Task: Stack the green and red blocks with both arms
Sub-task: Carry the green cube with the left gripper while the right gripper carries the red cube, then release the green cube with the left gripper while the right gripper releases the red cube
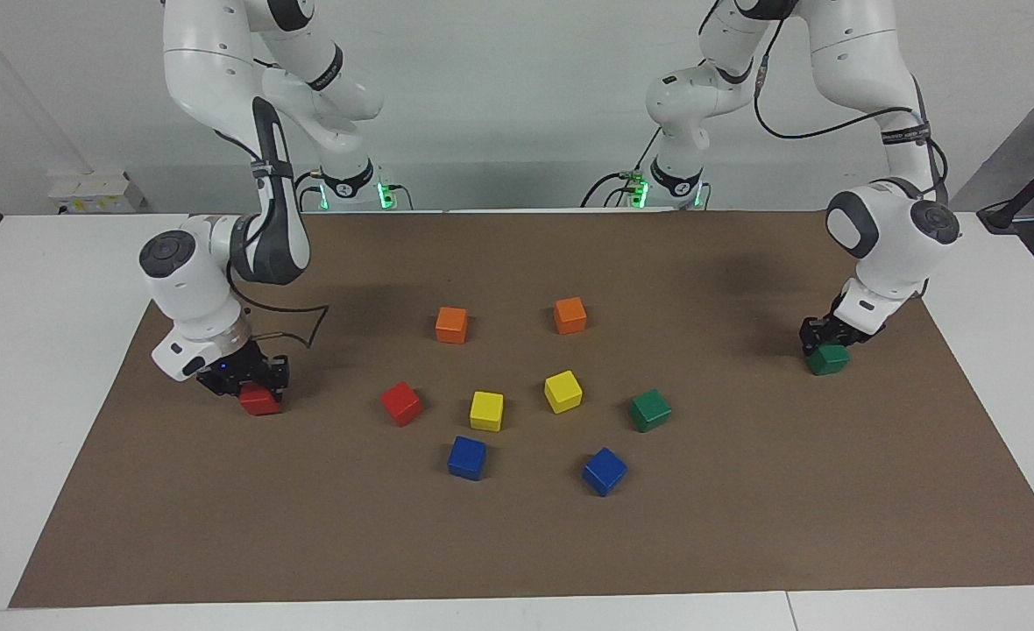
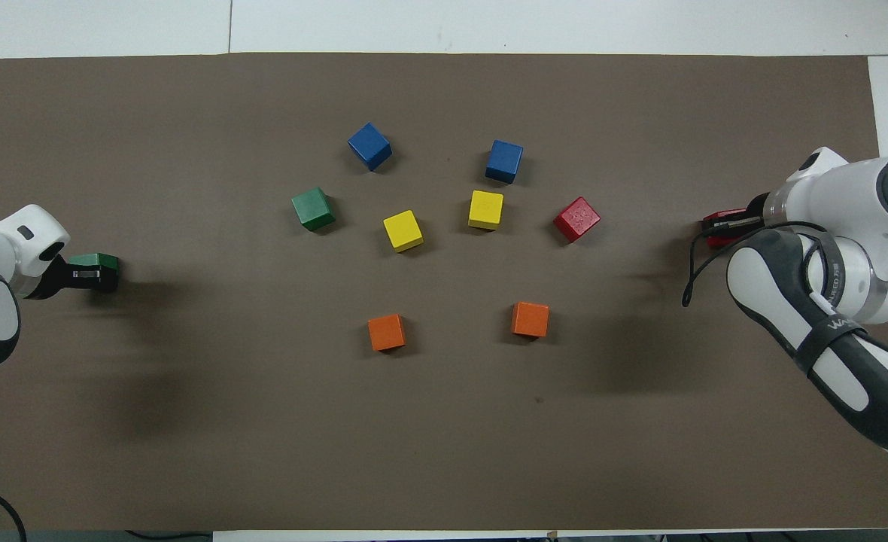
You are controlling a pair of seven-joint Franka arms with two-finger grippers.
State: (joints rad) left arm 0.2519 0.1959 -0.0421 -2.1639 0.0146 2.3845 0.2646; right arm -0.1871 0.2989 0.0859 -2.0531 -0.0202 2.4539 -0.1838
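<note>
A glossy dark green cube [image 1: 829,359] is clamped in the left gripper [image 1: 824,337], low at the left arm's end of the brown mat [image 1: 517,543], perhaps touching it. A glossy bright red cube [image 1: 259,400] is gripped by the right gripper [image 1: 245,379] at the right arm's end. A second green cube [image 1: 649,409] and a second red cube [image 1: 401,403] lie loose mid-mat.

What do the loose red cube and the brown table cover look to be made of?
Red cube: likely painted wood or hard plastic; the colour is solid, the edges slightly rounded, and the top has a faint sheen with speckling. Brown cover: probably paper or thin felt; it looks matte, lies flat and has straight cut edges.
</note>
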